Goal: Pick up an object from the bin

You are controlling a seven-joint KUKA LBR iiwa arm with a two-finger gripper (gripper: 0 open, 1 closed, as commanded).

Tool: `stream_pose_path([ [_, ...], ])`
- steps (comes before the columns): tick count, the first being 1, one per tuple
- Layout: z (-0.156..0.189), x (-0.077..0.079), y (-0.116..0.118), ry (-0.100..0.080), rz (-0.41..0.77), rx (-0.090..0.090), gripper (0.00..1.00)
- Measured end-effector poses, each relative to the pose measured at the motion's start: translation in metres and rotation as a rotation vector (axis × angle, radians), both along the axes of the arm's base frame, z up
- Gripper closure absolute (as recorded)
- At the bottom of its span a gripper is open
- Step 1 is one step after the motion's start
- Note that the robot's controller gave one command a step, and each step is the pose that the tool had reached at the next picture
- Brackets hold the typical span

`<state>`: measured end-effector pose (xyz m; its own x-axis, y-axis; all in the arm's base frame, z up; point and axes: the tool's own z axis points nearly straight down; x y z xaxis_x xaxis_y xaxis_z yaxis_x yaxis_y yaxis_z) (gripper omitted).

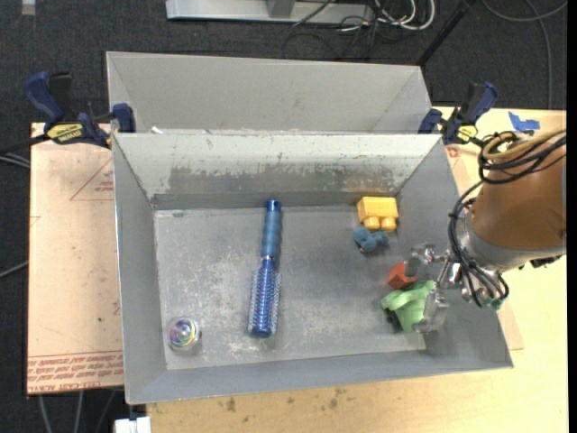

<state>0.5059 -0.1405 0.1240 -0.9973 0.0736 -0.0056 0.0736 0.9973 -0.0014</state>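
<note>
My gripper (426, 289) is low at the bin's right side, open, with one metal finger (421, 259) toward the back and the other (435, 319) toward the front. A crumpled green thing (406, 303) lies on the floor between and just left of the fingers, touching the front one. A small red-orange thing (399, 275) lies close by the back finger. Whether the fingers reach round the green thing I cannot tell.
A yellow block (377, 211) and a small blue lump (368, 239) lie behind the gripper near the back wall. A long blue hairbrush (267, 271) lies mid-bin, and a shiny round cap (183, 334) sits in the front left corner.
</note>
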Motion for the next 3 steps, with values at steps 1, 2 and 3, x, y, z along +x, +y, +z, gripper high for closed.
stream_pose_path([
  [1, -0.001, -0.001, 0.002, 0.004, 0.002, 0.003, 1.0],
  [2, -0.051, 0.004, -0.007, 0.002, 0.813, -0.004, 1.0],
  [3, 0.159, 0.076, -0.008, -0.007, 0.852, -0.008, 1.0],
])
